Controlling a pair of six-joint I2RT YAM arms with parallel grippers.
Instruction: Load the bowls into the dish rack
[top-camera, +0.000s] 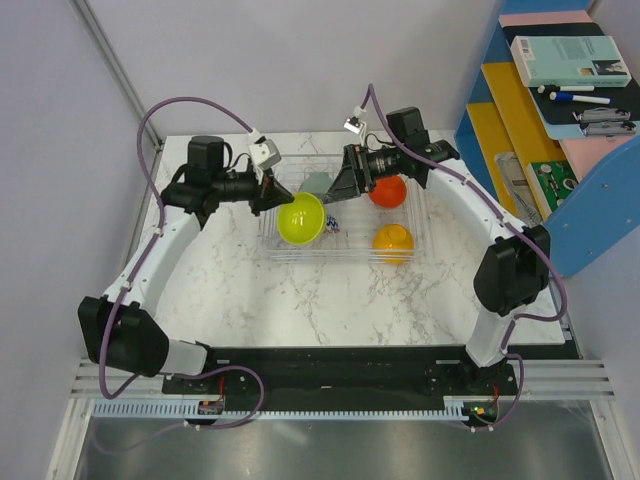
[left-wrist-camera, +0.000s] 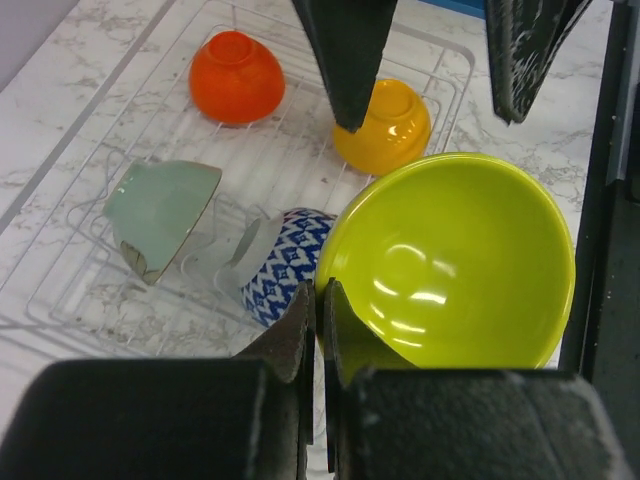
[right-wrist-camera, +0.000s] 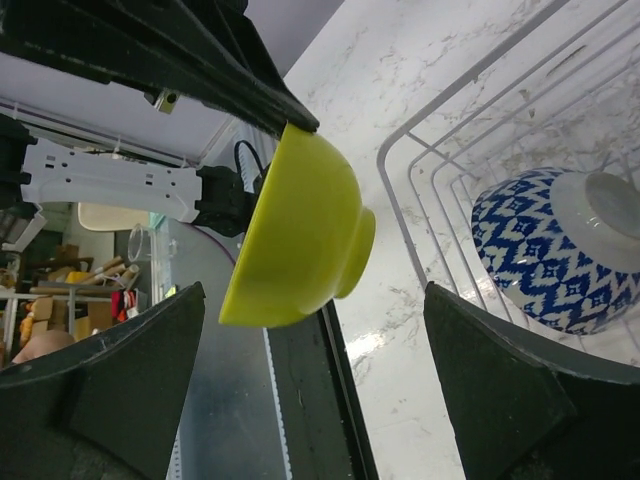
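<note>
Jaws: left gripper (left-wrist-camera: 320, 295) pinches lime green round bowl (left-wrist-camera: 460, 260) by its rim over white wire rack (top-camera: 345, 258), toward counter's (top-camera: 300, 300) far edge; right gripper (right-wrist-camera: 310, 300) wide, seemingly clear.

White marble table (top-camera: 300, 295); blue shelf unit (top-camera: 603, 205), teal book (top-camera: 570, 60), markers (top-camera: 582, 98)

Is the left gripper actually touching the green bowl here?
Touching. The left wrist view shows the left gripper pinched on the rim of the green bowl, one finger inside and one outside, with no gap.
</note>
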